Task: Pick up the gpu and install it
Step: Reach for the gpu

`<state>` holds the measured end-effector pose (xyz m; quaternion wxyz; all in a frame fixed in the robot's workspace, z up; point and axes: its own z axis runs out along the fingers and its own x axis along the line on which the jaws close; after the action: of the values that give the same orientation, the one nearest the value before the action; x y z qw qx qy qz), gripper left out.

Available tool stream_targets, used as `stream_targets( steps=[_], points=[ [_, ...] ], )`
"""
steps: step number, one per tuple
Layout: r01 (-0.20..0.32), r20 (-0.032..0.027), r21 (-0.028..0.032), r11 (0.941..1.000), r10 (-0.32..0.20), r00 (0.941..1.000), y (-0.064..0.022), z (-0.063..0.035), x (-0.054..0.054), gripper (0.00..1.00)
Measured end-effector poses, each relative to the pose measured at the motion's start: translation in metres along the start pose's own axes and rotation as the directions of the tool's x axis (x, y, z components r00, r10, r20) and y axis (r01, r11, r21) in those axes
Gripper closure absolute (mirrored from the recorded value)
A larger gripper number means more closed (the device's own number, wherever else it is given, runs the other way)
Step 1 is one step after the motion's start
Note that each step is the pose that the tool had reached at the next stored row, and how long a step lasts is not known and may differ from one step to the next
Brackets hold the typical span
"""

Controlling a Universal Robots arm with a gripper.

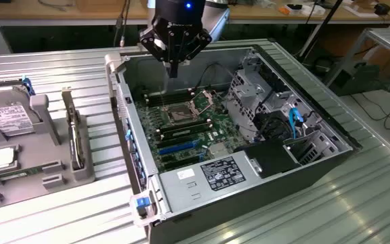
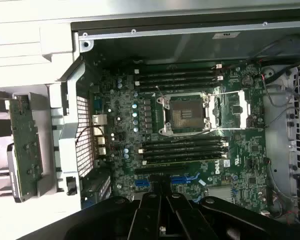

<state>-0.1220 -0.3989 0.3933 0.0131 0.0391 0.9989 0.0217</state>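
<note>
Gpu (image 1: 77, 137) stands on edge in the grey holder (image 1: 79, 175), well apart from the jaws, beyond the case (image 1: 122, 96) wall. The gripper (image 1: 173, 68) hangs over the case, jaws pinched together, empty. From the wrist, the motherboard (image 2: 120, 125) lies beneath the jaws. The card looks light, stiff and fragile; take its bare long edges.

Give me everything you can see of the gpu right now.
The gpu is a thin, long card with a green circuit board face dotted with small components. It stands on its long edge in a slot of the gray holder, outside the open computer case, toward the exterior view's left. Only the holder touches it.
</note>
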Motion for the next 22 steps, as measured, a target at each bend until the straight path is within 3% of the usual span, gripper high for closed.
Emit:
stream_targets(
  steps=[9,22],
  points=[
    [0.0,0.0,0.0001,1.0,0.0,1.0,0.0001,-0.0001,0.001,0.89],
    [0.0,0.0,0.0001,1.0,0.0,1.0,-0.0021,-0.0008,0.029,0.89]
  ],
)
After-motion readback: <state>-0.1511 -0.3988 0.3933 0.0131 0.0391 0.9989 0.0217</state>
